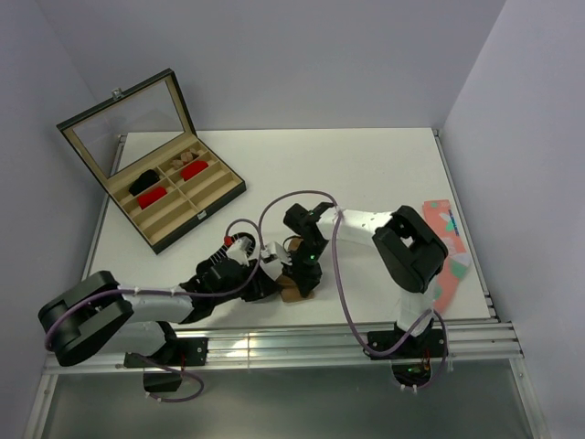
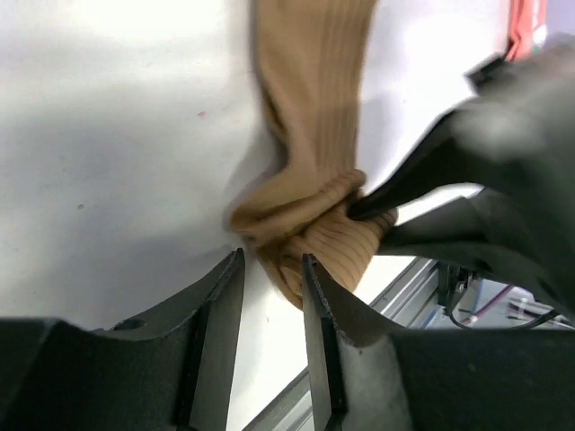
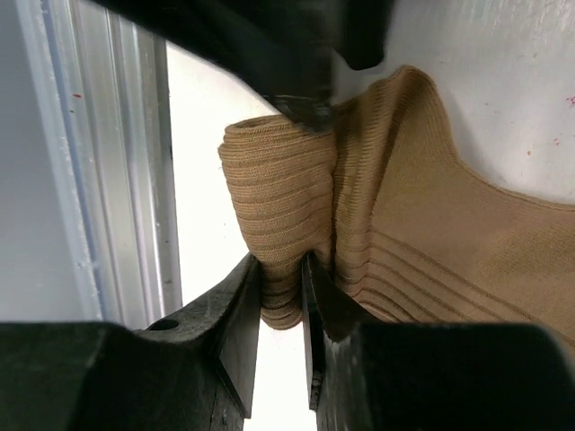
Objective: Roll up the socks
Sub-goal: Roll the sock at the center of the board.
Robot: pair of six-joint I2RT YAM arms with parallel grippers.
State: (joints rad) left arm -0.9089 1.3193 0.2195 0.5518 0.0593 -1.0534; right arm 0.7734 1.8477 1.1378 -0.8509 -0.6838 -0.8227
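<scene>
**Tan sock mid-roll, right up against the near edge**

Big stuff first. The table (image 1: 366, 165) has loads of bare room out ahead of both grippers and almost none behind them. The rail (image 3: 117, 180) along the near edge runs just off to one side of the right gripper's fingers, and the roll sits right next to it. The box (image 1: 203, 216) is well off ahead and to the left of the left gripper. The pink sock (image 1: 448, 247) is well off to the right of the right one, so I don't think either gets in the way.

The tan sock (image 2: 310, 108) stretches flat away from the left gripper, with its near end bunched into a short roll right at that gripper's tips. The right gripper (image 3: 281, 262) is narrow and pinching a fold of that roll between its fingers. The left gripper (image 2: 271, 260) has its jaws a little apart with table showing between them. The roll is just off its tips, and it's holding nothing as far as I can see.

My read: rolling is underway but early, since most of the sock is lying unrolled. The next move probably wants the left one to get a grip on the roll and turn it away from the edge, toward the open table. I can spot a black-and-white striped sock right beside the left gripper.
</scene>
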